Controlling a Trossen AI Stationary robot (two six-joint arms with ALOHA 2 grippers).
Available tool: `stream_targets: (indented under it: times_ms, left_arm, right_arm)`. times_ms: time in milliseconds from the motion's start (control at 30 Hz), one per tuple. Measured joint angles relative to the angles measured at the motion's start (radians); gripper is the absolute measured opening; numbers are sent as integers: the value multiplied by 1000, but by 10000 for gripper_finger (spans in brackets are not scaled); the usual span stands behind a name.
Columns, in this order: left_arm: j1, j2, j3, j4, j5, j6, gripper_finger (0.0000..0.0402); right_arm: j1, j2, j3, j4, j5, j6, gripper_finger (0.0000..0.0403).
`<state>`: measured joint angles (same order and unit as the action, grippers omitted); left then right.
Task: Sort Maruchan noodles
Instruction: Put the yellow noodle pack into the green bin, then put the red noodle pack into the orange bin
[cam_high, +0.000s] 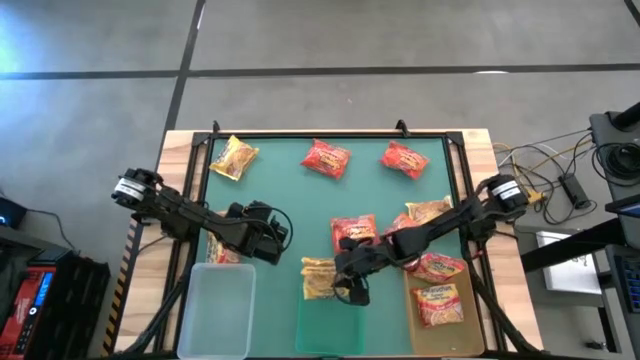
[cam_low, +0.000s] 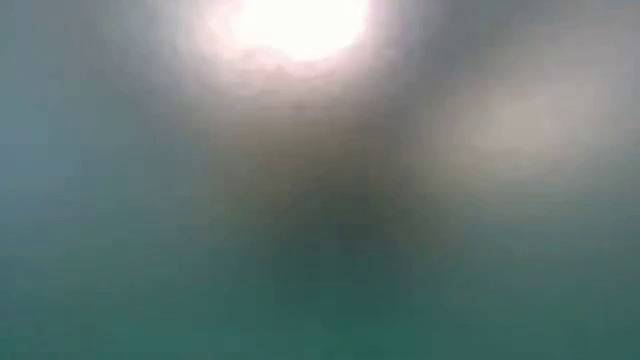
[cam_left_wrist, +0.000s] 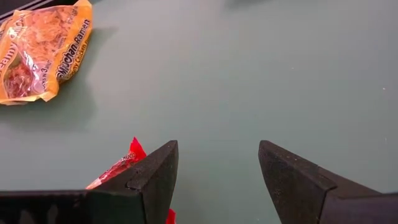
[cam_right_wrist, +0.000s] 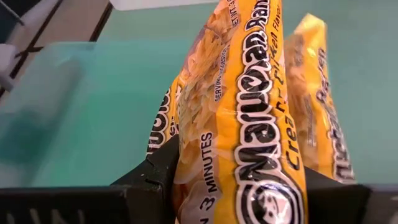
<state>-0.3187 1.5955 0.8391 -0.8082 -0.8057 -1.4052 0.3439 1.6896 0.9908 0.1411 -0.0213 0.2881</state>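
Observation:
My right gripper stands near the table's front middle, shut on a yellow Maruchan noodle packet. A second yellow packet shows just past it. Both lie close together in the high view. My left gripper hovers open at the left with nothing between its fingers. A red packet's corner peeks out beside one finger. Farther off lie a yellow packet and two red ones. Another red one lies mid-table. My right gripper pinches the yellow packet between its two fingers, which close on its crinkled body from either side. The packet stands on edge in the hold, its length running away from the fingers. Whether it is clear of the table cannot be told.
A clear tray sits at the front left and a teal tray at the front middle. A brown tray at the front right holds several red-orange packets. The low view shows only blur.

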Motion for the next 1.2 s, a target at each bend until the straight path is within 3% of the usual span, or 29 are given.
stream_targets:
  times_ms: [233, 500, 800, 933, 1200]
  left_arm:
    - [0, 0, 0, 3, -49, 0, 208]
    - [0, 0, 0, 9, -49, 0, 208]
    - [0, 0, 0, 20, -49, 0, 208]
    - [0, 0, 0, 37, -51, 2, 208]
    - [0, 0, 0, 50, -52, 5, 208]
  right_arm:
    - [1, 27, 2, 0, -15, -22, 144]
    - [1, 5, 2, -23, -12, -45, 192]
    - [-15, -102, 2, -98, 30, -99, 208]
    - [-24, -174, 2, -110, 160, -210, 203]
    - [-44, -240, 2, -165, 600, -308, 201]
